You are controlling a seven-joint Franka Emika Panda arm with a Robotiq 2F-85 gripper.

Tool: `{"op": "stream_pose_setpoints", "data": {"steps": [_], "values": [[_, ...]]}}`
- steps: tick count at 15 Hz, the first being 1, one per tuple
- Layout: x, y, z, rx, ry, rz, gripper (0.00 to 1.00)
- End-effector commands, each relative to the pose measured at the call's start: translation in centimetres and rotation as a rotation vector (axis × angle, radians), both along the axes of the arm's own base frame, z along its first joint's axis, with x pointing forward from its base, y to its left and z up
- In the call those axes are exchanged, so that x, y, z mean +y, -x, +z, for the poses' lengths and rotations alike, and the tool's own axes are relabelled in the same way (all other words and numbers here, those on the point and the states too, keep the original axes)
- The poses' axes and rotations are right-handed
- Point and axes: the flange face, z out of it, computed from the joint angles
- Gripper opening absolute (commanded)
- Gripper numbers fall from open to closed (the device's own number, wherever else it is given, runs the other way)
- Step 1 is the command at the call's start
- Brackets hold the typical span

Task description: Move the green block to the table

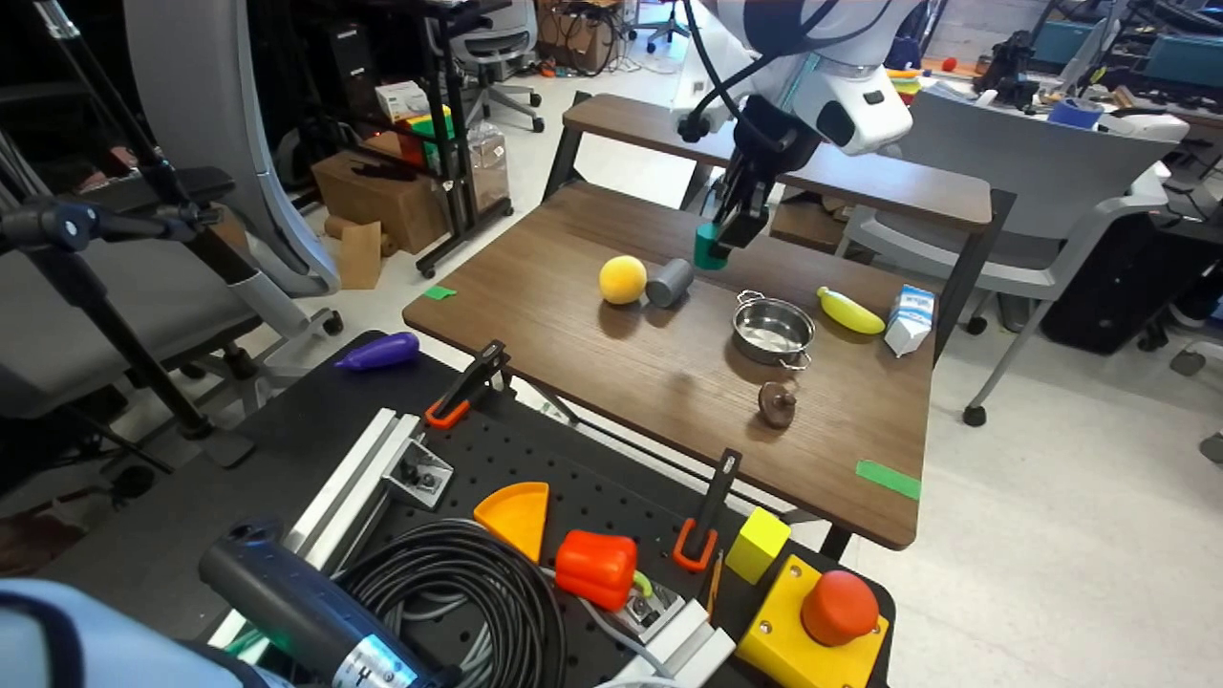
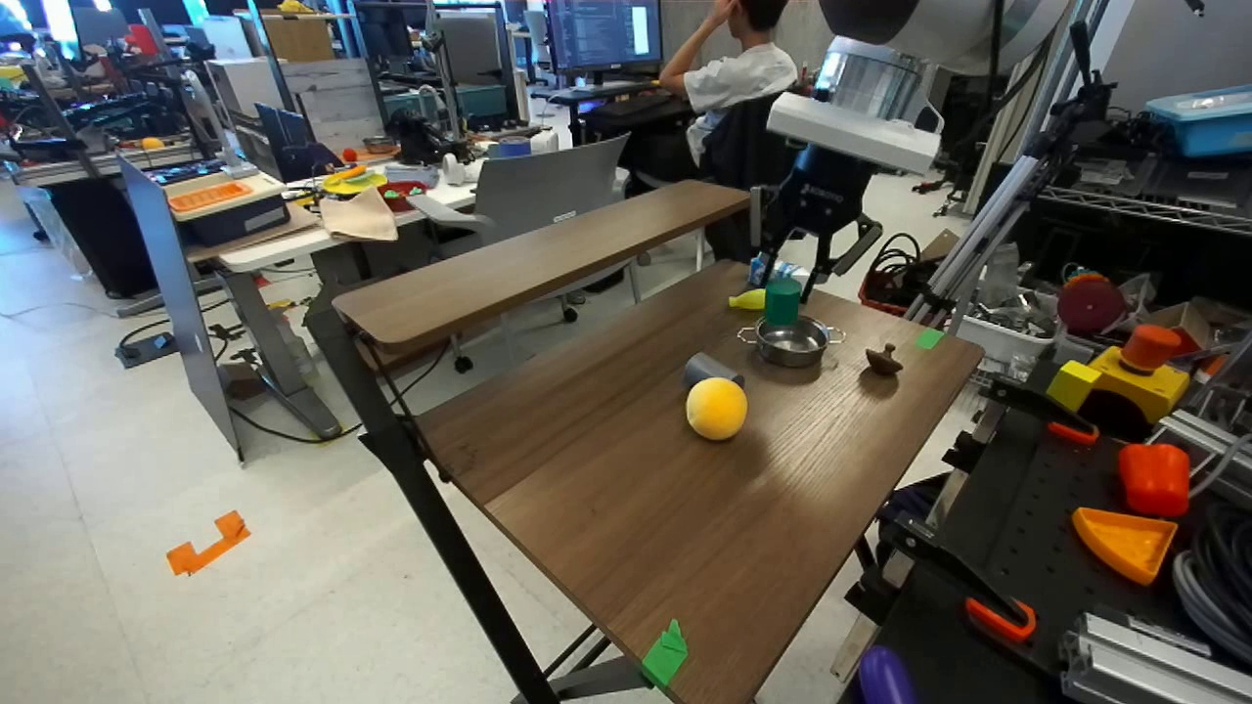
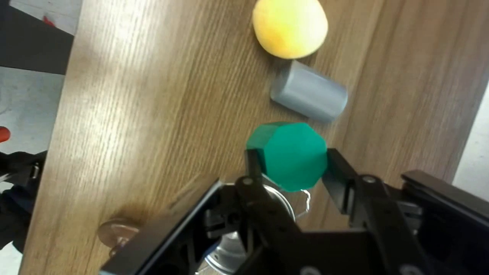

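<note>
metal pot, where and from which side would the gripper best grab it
The metal pot is probably best pinched at its rim, between the two loop handles, from above: it stands upright, open, thin-walled. The gripper must first release the green block.

No word or number can be read for certain. In an exterior view, the far monitor [image 2: 602, 34] shows lines of text, too small to make out. Pale lettering on the dark wrist housing [image 2: 827, 191] is likewise too small. In an exterior view, the carton [image 1: 910, 320] at the bench [image 1: 535, 277]'s right end bears blue print, and the near-left cylinder [image 1: 287, 588] a label [image 1: 373, 664], neither legible.
</note>
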Motion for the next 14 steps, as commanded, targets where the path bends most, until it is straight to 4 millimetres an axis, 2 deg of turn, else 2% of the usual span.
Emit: {"op": "stream_pose_setpoints", "data": {"steps": [1,8,14], "values": [[2.2,2.3,-1.2,0.076,0.034,0.097,0.19],[4.6,4.9,-5.6,0.190,0.121,0.243,0.19],[5.2,5.0,-8.2,0.236,0.172,0.302,0.19]]}}
